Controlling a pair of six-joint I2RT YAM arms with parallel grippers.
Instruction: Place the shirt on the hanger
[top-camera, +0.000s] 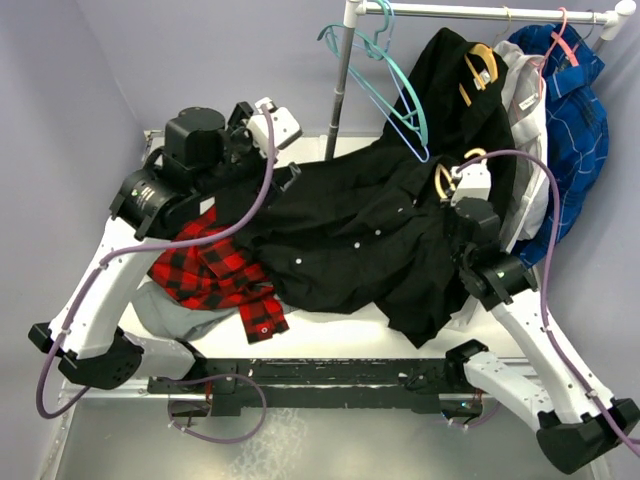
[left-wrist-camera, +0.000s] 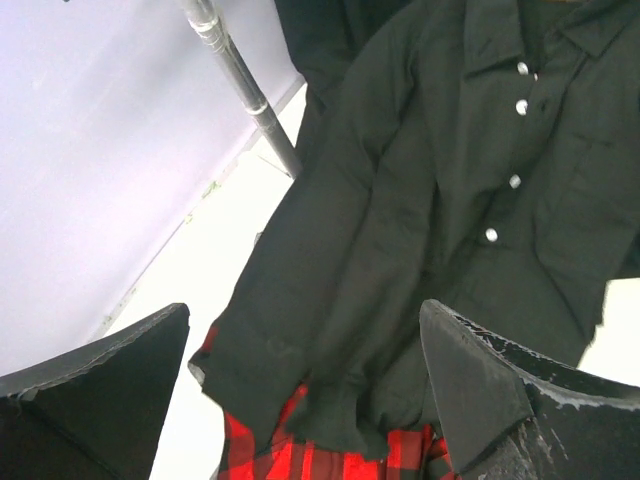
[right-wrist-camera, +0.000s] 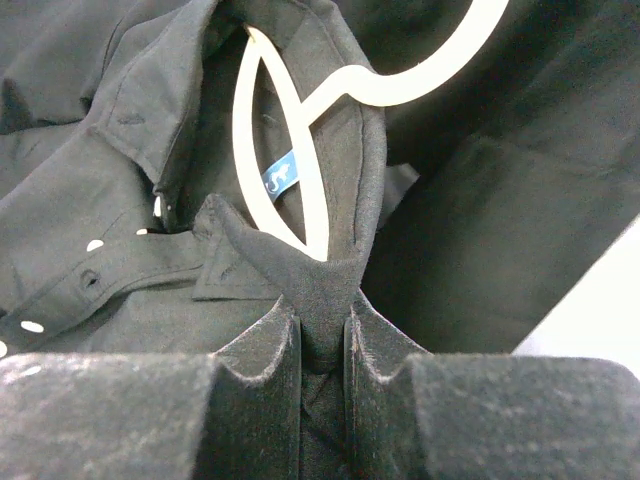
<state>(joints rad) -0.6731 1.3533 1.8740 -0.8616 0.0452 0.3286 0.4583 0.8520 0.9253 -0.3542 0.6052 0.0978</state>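
Light tan wooden hanger (right-wrist-camera: 400, 92) sits mid-frame inside the collar of the black button-up shirt (right-wrist-camera: 90, 200). The shoulders seem unseated. The right gripper (right-wrist-camera: 322, 335) jaws pinch collar cloth, and the left gripper (left-wrist-camera: 305, 330) jaws gape empty.

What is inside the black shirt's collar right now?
The pale hanger shows inside the collar of the shirt, its hook poking out, beside a small blue label. The right gripper pinches the collar edge. The hanger's shoulders show in the collar opening.

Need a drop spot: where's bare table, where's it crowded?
Bare: the table strip between black shirt, plaid shirt and front rail; a sliver between wall, rack pole and sleeve. Crowded: centre and right, where the right gripper pinches the shirt collar.
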